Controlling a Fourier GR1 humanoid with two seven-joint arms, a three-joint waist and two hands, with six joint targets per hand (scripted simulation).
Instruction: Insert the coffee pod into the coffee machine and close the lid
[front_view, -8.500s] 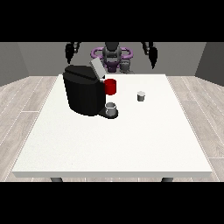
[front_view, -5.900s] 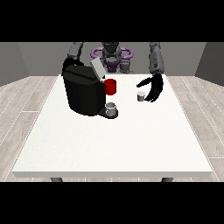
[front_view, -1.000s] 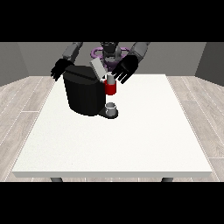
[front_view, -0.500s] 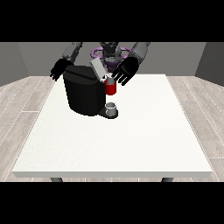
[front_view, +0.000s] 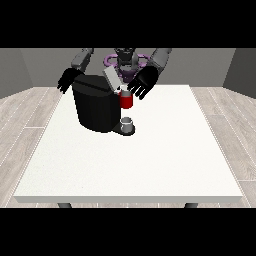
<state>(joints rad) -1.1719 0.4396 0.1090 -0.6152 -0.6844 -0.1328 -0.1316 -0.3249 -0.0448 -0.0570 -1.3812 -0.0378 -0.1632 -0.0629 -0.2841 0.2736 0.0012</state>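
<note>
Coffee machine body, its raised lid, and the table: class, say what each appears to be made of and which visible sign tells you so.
The coffee machine body looks like matte black plastic: dark, even, almost no reflections. Its raised lid is a flat light grey flap, perhaps painted plastic or brushed metal; the look leaves that open. The table has a plain white, dull top, likely laminate, with no visible grain.

Both arms reach forward from the shoulders, each robot hand held up with its fingers spread.

The robot hand at the view's right (front_view: 142, 82) hangs with its back toward the camera and fingers splayed downward. The robot hand at the view's left (front_view: 67, 79) sits at about the same height at the end of a bent grey forearm, fingers relaxed.
</note>
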